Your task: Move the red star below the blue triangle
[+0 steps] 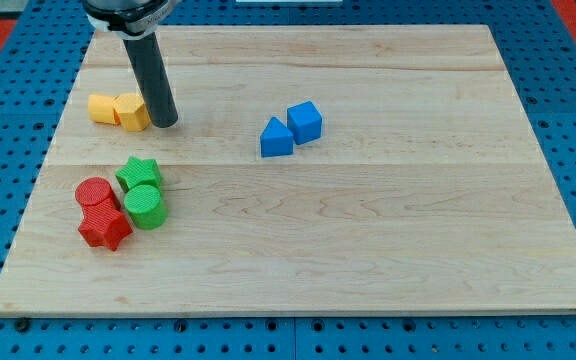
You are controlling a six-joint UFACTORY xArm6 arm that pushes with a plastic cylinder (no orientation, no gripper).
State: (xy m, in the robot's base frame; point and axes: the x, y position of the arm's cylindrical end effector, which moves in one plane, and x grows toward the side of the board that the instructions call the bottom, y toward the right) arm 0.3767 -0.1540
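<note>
High oblique view (whole board)

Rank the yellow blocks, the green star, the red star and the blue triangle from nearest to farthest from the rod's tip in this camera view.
From my tip:
1. yellow blocks, right beside it on the view's left
2. green star, below it
3. red star, lower left; blue triangle, to the right. Too close to call.

Landmark: the blue plastic triangle block on the wooden board. A blue cube touches its upper right. Far to its lower left lies the red star, a red cylinder touching it above, a green cylinder beside it and a green star above that. Left of the triangle, two yellow blocks sit against my tip.
</note>
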